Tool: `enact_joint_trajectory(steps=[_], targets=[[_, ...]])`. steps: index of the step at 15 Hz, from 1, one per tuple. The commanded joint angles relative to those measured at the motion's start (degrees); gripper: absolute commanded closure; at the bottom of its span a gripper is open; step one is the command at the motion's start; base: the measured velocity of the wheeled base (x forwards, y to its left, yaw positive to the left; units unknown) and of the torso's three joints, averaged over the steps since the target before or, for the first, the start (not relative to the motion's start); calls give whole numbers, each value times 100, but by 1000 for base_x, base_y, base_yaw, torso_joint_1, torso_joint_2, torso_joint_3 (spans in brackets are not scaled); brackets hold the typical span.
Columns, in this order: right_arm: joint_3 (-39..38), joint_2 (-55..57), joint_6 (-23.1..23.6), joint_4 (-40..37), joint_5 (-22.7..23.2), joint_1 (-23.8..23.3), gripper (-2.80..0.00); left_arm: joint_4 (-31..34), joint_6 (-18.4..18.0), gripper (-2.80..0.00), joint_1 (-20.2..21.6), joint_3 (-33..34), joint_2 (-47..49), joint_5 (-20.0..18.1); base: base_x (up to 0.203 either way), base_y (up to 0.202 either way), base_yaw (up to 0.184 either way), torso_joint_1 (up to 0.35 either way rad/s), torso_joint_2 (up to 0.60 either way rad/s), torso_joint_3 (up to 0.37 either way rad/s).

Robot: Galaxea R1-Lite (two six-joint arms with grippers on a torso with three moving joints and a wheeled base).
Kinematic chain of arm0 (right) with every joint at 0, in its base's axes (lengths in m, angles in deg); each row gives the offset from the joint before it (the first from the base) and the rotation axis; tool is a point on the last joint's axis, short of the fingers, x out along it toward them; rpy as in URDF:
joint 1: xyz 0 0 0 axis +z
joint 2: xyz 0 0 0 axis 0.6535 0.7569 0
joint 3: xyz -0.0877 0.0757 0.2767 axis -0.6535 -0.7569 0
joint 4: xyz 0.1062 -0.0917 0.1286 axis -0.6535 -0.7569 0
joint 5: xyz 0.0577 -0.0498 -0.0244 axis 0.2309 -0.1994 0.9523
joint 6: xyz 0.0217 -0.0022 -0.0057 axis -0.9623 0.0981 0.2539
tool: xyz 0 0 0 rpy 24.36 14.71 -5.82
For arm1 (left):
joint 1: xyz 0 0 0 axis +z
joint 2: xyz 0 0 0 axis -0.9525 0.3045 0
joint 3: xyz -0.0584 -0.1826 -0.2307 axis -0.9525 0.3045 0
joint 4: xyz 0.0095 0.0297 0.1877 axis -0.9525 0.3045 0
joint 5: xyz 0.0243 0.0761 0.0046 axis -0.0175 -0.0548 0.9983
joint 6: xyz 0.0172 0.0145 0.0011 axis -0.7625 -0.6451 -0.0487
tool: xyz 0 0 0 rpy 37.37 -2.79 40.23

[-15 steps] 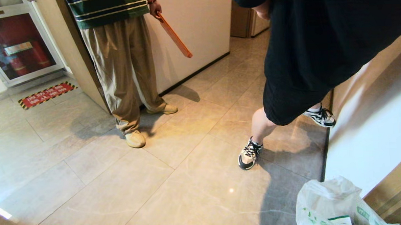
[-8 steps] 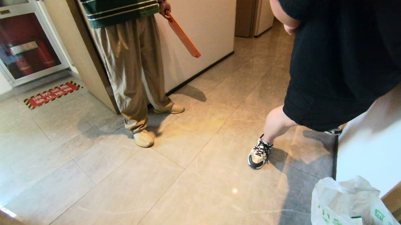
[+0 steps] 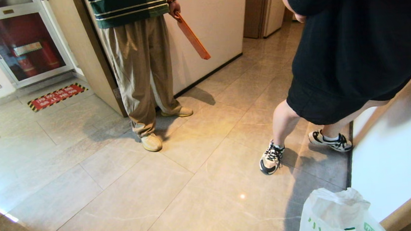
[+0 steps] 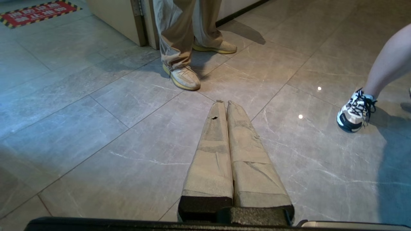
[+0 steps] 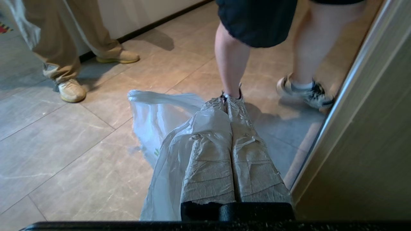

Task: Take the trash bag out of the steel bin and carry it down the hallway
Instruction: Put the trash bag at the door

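The trash bag (image 3: 334, 212), thin white plastic with green print, hangs at the lower right of the head view, just above the hallway floor (image 3: 125, 188). In the right wrist view my right gripper (image 5: 223, 100) is shut on the trash bag (image 5: 160, 128); the plastic drapes over one finger and balloons out to the side. My left gripper (image 4: 223, 102) is shut with nothing in it, pointing down at bare tiles. The steel bin is out of view. Neither gripper shows in the head view.
A person in khaki trousers (image 3: 137, 73) holding an orange flat bar (image 3: 192, 36) stands ahead. A person in black shorts (image 3: 328, 72) stands close on the right. A cream wall (image 3: 391, 163) flanks the bag. An extinguisher cabinet (image 3: 25, 50) and a red floor sign (image 3: 57, 97) are far left.
The whole picture has shifted right, so the camera moved. The person in black has stepped, the back foot now planted nearer. The bag has swayed slightly at the picture's lower right.
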State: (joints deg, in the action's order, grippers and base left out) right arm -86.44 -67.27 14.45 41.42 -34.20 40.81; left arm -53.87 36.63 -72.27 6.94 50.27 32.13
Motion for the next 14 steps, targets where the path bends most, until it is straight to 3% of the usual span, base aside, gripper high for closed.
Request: enact_joint_trajectory(steps=[1,14], targets=[[-176,-11,2,6,0,0,0,-5,4,0,0,0,0,4,0,0,0,0,0,0],[-176,-11,2,15,0,0,0,-5,-5,0,0,0,0,4,0,0,0,0,0,0]])
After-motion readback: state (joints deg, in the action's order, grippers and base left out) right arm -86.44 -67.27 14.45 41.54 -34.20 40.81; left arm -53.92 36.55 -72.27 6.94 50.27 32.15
